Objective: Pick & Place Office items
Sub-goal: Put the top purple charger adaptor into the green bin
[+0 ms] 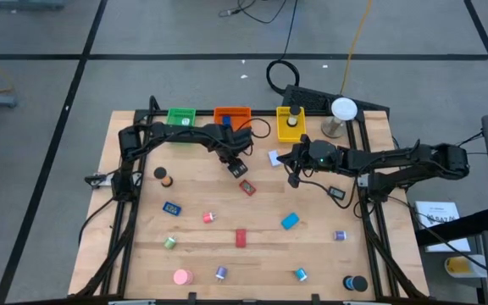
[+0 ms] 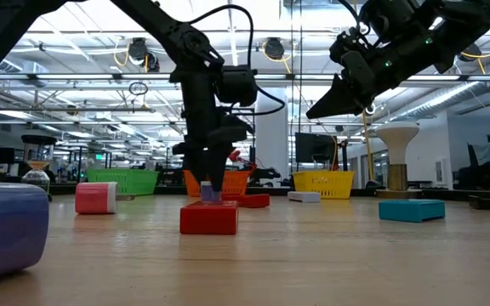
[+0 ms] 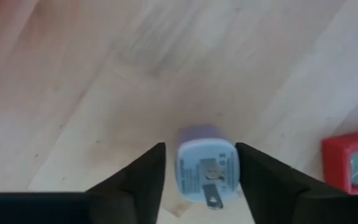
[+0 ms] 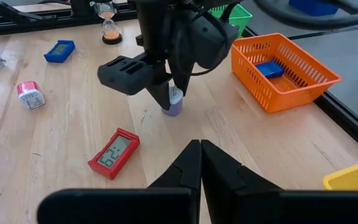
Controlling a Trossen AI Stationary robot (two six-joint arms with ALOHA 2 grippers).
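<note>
Now left pincer point(image 4: 174, 93) pointing down, straddling purple cylinder point(image 3: 205, 168); right pincer point(image 4: 200, 163) clenched, raised.

Table point(image 1: 227, 254): pale wood planks, visible grain, smooth with a low sheen. Frame rails point(image 1: 371, 224) along its edges: dark metal, matt.

Left gripper point(image 3: 201, 180): fingers of matt black plastic, flat faces. Between them a small purple-and-white cylinder point(image 3: 207, 168), smooth plastic, printed label and a metal-looking clip on its end.

Red digital clock point(image 4: 114, 152): glossy red plastic case, grey glassy display.

Orange basket point(image 4: 284, 68): moulded plastic lattice, slightly shiny. Yellow basket point(image 2: 323, 182) and green basket point(image 2: 124, 180): same lattice plastic.

Right gripper point(image 4: 200, 163): matt black plastic.

Floor point(image 1: 185, 34): grey, smooth, dull.
</note>
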